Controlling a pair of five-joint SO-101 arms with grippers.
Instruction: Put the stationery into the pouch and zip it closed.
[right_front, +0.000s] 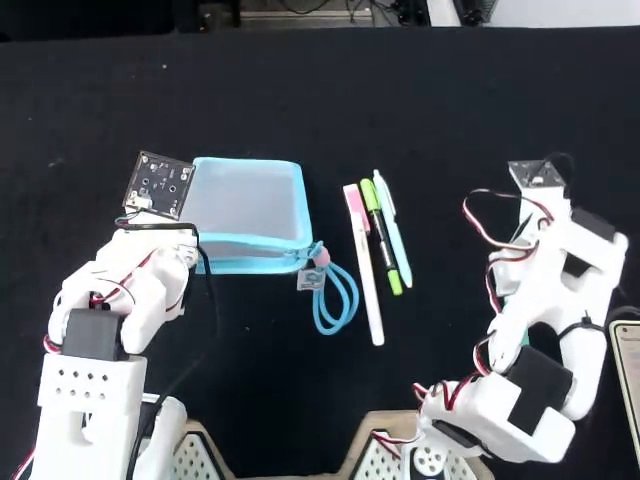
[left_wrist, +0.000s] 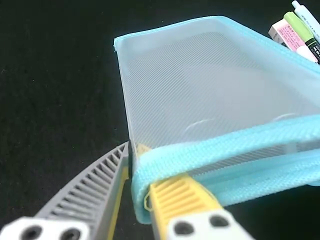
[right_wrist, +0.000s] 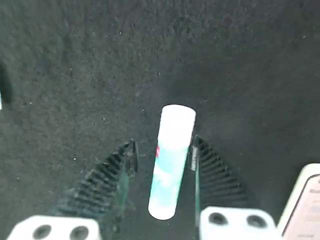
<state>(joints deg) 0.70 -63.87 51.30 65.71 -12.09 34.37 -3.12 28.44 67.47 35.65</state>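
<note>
High view: pouch (right_front: 245, 212) lies flat on the black table (right_front: 300, 90), left of centre. Its zip edge faces the arms, with the pull and blue loop cord (right_front: 334, 292) trailing off the right corner. Three pens lie just right of the pouch, side by side and roughly parallel: pink pen (right_front: 364, 270) nearest the pouch, then green marker (right_front: 381, 235), then blue pen (right_front: 393, 228).

Left arm comes in from the lower left with its forearm angled up and right. Left gripper (right_front: 190, 258) is at the pouch's near left corner.

Left wrist view: left gripper (left_wrist: 134, 150) is pinched on the pouch (left_wrist: 210, 95) corner. Yellow finger (left_wrist: 175, 197) lies against the teal zip trim; grey finger (left_wrist: 102, 177) touches the pouch's side edge. Pen tips show past the far corner.

Right arm is folded at the right side, elbow low, wrist raised and turned down over the table, well apart from the pens.

Right wrist view: right gripper (right_wrist: 162, 145) straddles a tube (right_wrist: 171, 160), white and teal. Fingers are parted: one finger (right_wrist: 200, 162) touches the tube, and there is a gap to the other. A phone sits at the edge just beside it, also seen at the table's right edge (right_front: 627, 360).
</note>
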